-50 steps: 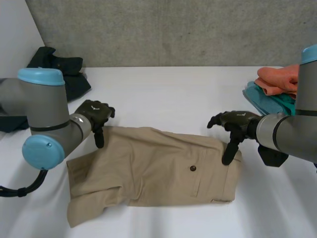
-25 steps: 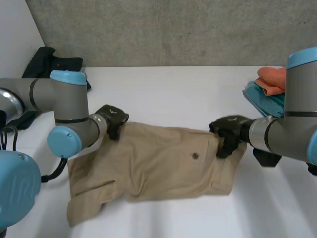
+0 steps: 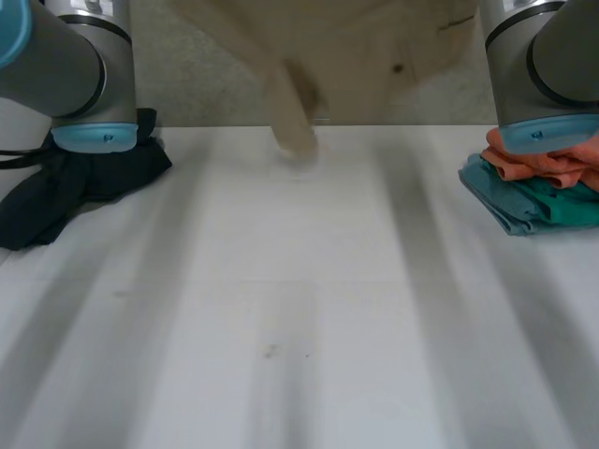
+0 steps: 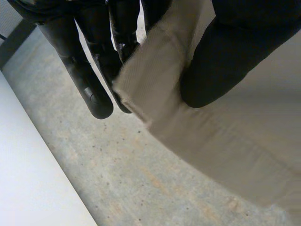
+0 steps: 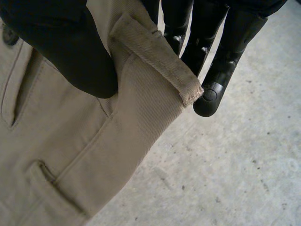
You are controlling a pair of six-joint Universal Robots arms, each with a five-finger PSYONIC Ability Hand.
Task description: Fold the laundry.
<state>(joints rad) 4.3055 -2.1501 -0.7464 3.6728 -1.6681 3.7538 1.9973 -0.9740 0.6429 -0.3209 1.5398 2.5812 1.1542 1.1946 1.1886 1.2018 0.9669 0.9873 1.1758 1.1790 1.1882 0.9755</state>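
The beige shorts (image 3: 360, 51) hang in the air high above the white table (image 3: 299, 318), with one leg end (image 3: 295, 126) dangling lowest. In the left wrist view my left hand (image 4: 225, 56) is shut on a corner of the shorts (image 4: 235, 136), the cloth pinched between thumb and fingers (image 4: 89, 80). My right hand (image 5: 66, 47) pinches the waistband corner of the shorts (image 5: 94, 141) the same way, near the back pockets. My left arm (image 3: 80, 70) and right arm (image 3: 543, 65) stand raised on either side of the cloth.
A dark garment (image 3: 80, 182) lies at the table's far left. A folded stack of orange and teal clothes (image 3: 538, 182) sits at the far right. A concrete floor shows beyond the table.
Both hands closed on the far corners of the shorts and lifted them off the table; the shorts now hang high between the raised arms.
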